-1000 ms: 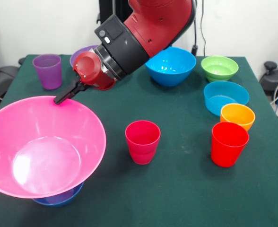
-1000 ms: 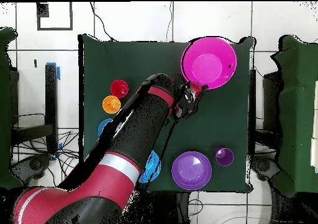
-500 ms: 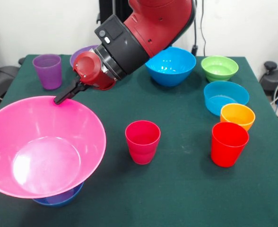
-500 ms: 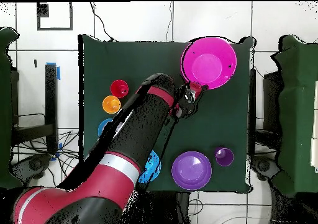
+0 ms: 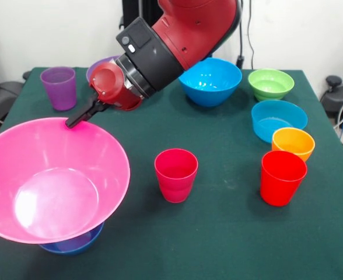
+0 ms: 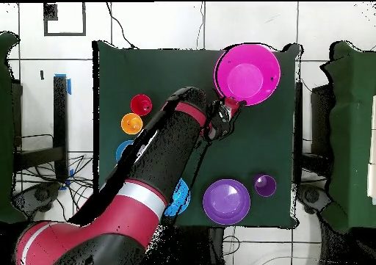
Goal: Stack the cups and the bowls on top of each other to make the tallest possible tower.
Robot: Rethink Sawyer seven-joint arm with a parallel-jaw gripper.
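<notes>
One tool (image 5: 72,122) clenched on huge pink bowl's (image 5: 101,192) far rim, magenta-pink cup (image 5: 176,174) near.

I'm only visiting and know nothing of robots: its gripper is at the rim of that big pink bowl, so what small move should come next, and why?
Probably a small lift with the rim still gripped. The huge pink bowl is held in the air above a small dark blue bowl, and the gripper is at its far rim. It is holding the rim. The magenta cup stands loose nearby, waiting to be stacked.
</notes>
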